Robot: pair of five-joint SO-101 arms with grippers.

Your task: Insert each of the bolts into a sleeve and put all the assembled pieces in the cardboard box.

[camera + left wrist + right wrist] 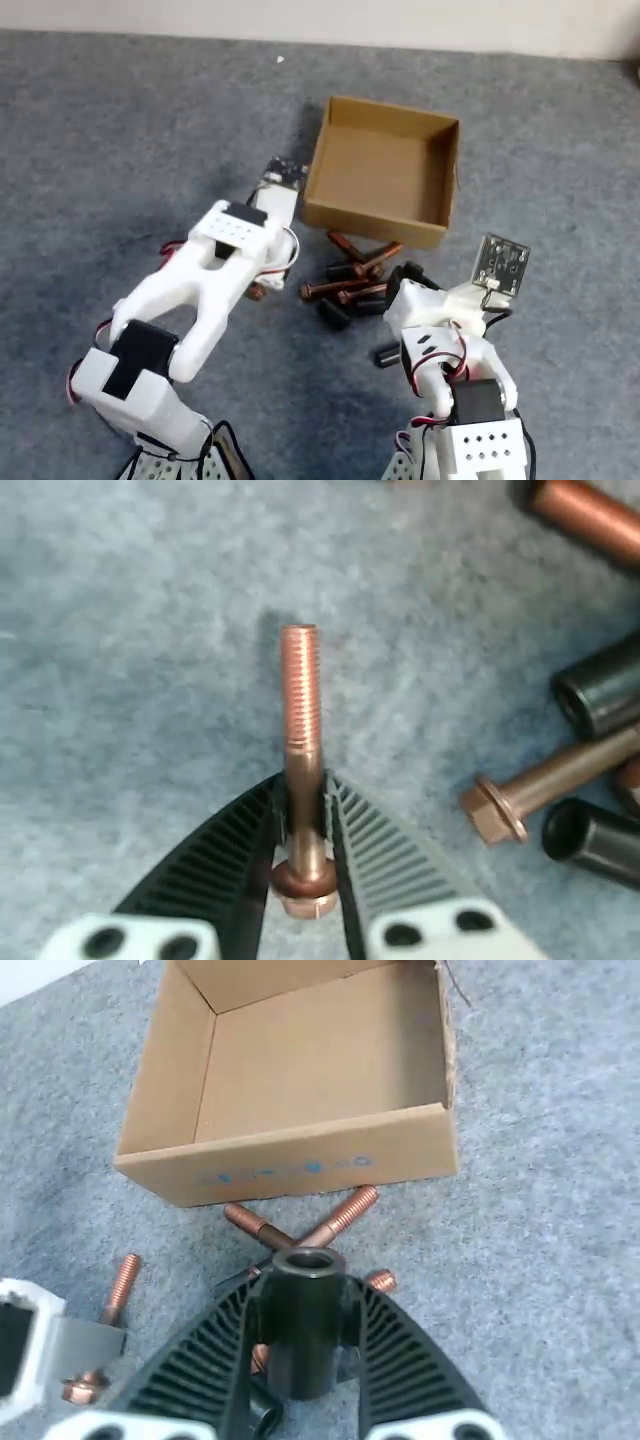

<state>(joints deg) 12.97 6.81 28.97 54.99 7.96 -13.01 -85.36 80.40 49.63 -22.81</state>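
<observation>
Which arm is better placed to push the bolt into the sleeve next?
Left, probably. The left hand grips the bolt near the head, threaded end free, while the right hand holds the sleeve with its open mouth showing.

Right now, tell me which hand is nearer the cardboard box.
Right. The right hand, shut on a sleeve, is just in front of the front wall of the box. The left hand, shut on a bolt, is farther back, off past one front corner.
</observation>
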